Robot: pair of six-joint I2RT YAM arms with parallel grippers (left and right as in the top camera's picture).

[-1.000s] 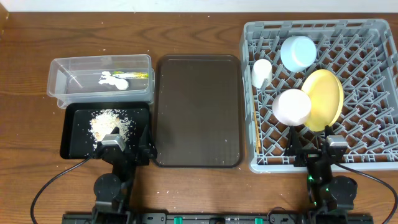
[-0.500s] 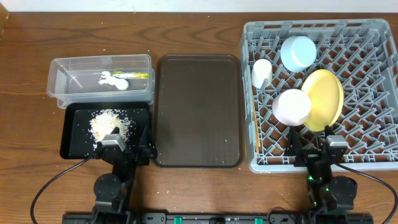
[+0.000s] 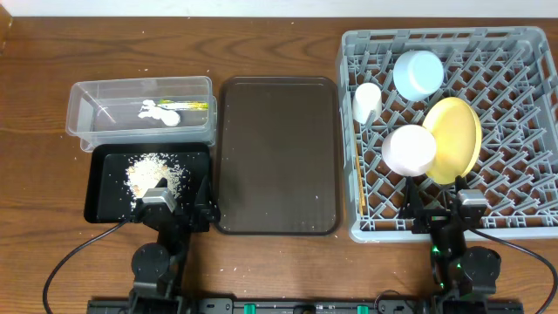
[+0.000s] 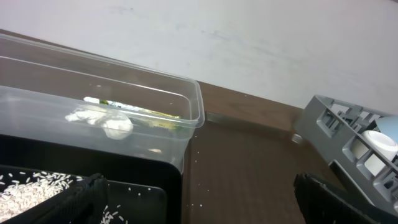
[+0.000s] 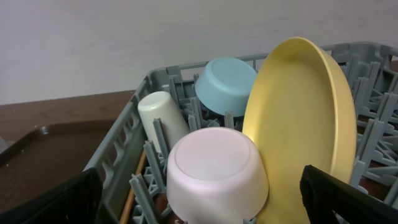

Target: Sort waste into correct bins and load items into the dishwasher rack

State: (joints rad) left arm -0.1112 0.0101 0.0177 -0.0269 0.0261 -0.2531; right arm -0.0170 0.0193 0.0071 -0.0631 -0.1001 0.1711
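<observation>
Brown wooden surface (image 3: 279, 44), pale wall (image 4: 249, 37) behind. The left claw (image 3: 181, 206), spread wide, sits at the black tray's (image 3: 196, 161) 6 o'clock edge. The rice crumbs (image 3: 155, 174) lie at its 12 o'clock, with the clear tub (image 3: 87, 109) beyond. The right claw (image 3: 443, 209), also wide, sits at 6 o'clock of the grey rack (image 3: 436, 35), with the white bowl (image 3: 408, 150) and yellow plate (image 3: 453, 135) at its 12.

No change was recorded across the overhead pictures. The left gripper (image 3: 173, 209) and right gripper (image 3: 440, 209) had not shifted. The crumbs (image 3: 153, 174) in the black tray (image 3: 96, 187), the scraps in the clear tub (image 3: 78, 113) and the items in the dishwasher rack (image 3: 445, 37) showed no displacement.
</observation>
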